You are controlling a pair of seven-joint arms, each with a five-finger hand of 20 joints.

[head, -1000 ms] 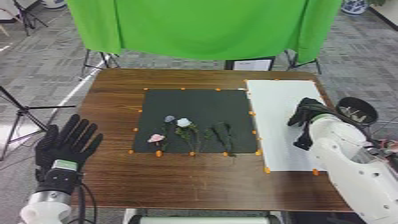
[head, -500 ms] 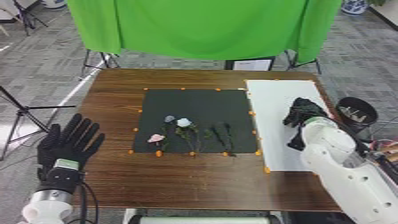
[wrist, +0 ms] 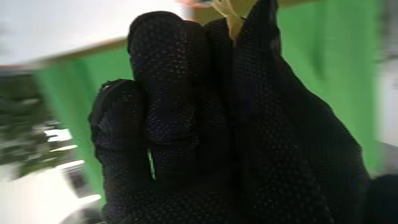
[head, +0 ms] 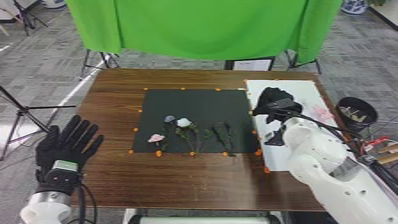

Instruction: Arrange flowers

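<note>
Found mat on table between left hand and right hand, with flowers and, nearer the right hand, leafy stems on its near part. Noted sheet under the right hand, bin farther right, cloth ahead of both hands, stem between the right hand's fingers.

Shows smooth wood on the brown rectangular table and matt, dotted fabric on the black-gloved right hand.
</note>
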